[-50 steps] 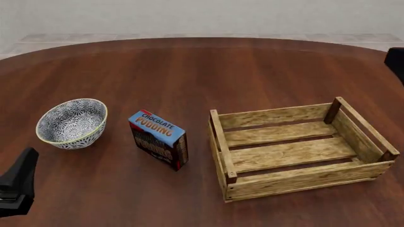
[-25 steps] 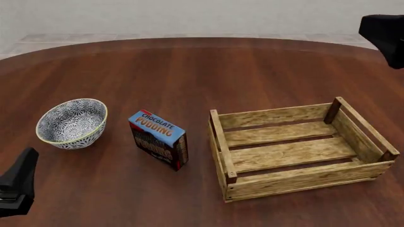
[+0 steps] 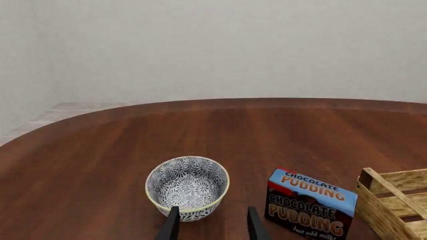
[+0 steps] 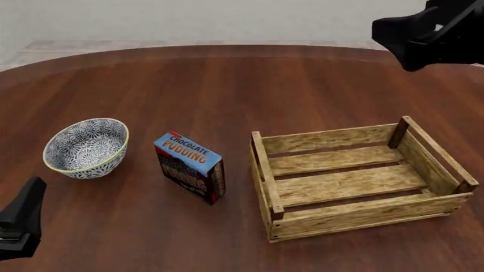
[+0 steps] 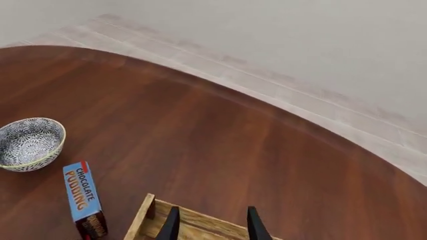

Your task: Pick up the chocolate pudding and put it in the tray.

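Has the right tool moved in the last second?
Yes. In the front view the right tool has swung leftward from the frame's right edge and is now above the table beyond the tray.

We are logging the chocolate pudding (image 4: 190, 168): blue top, white and orange lettering, dark brown front, red edging. The tray (image 4: 355, 177) is showing light tan wood grain. The bowl (image 4: 85, 147) is carrying blue-white floral patterning, yellowish rim. The table (image 4: 226, 85) is showing reddish-brown wood grain.

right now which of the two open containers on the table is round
The bowl, blue-white patterned, left of the chocolate pudding. The tray on the other side is a rectangular slatted wooden crate.
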Controlling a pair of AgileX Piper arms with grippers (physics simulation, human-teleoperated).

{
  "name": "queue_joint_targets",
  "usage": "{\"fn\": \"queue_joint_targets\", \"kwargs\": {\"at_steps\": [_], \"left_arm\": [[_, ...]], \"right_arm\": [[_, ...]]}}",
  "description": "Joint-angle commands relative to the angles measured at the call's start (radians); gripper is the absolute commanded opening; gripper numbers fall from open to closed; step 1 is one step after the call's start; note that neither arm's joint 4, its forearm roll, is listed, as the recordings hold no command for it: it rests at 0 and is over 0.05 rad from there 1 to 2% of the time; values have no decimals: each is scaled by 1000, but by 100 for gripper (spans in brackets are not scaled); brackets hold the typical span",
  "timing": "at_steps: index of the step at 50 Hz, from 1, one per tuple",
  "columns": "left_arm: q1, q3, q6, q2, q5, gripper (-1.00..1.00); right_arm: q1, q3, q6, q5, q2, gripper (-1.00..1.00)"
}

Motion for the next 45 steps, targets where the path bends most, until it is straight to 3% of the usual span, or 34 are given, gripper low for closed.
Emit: {"fn": "queue_joint_targets", "kwargs": {"at_steps": [1, 21, 45], "left_arm": [[0, 0, 0, 0, 0, 100], [0, 0, 0, 0, 0, 100], [0, 0, 0, 0, 0, 100]], "right_arm": [[61, -28, -18, -33, 64, 100], [168, -70, -6, -92, 186, 100], [240, -143, 5, -137, 333, 100]]}}
